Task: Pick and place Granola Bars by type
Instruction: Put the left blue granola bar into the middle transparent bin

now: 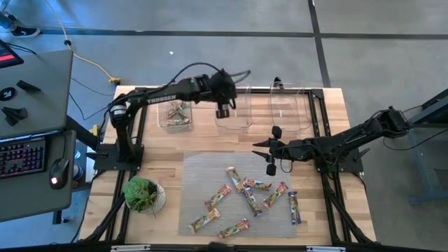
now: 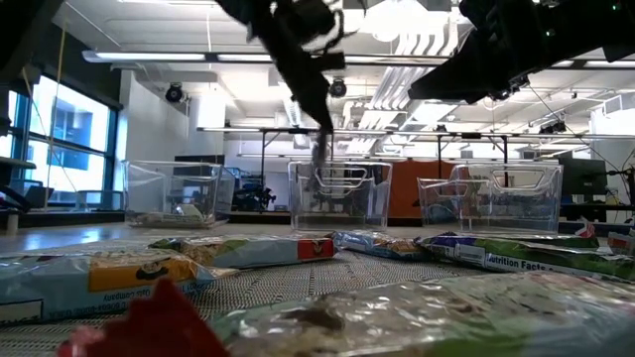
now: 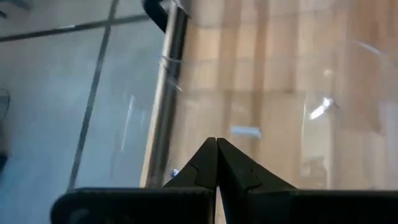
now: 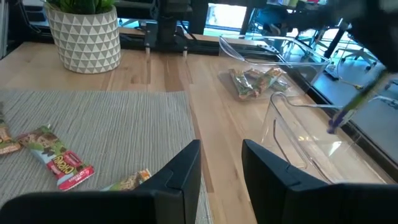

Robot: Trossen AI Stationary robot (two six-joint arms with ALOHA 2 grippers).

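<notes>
Wooden tabletop [image 1: 329, 112] carrying a grey mat [image 1: 203, 175]. Granola Bars [image 1: 245, 199] lie scattered on the mat, with several more in the bin [image 1: 175, 115] beyond it. Left pincer [image 1: 222, 112], closed on a granola bar, hangs over the middle bin [image 1: 234, 120]; right pincer [image 1: 271, 150], narrowly parted and empty, hovers at the mat's far edge.

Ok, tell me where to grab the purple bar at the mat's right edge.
Grip the purple bar across its narrow width at mid-length, coming straight down with the right end effector. It lies flat on the mat, apart from the other bars, so both long sides look free.
</notes>
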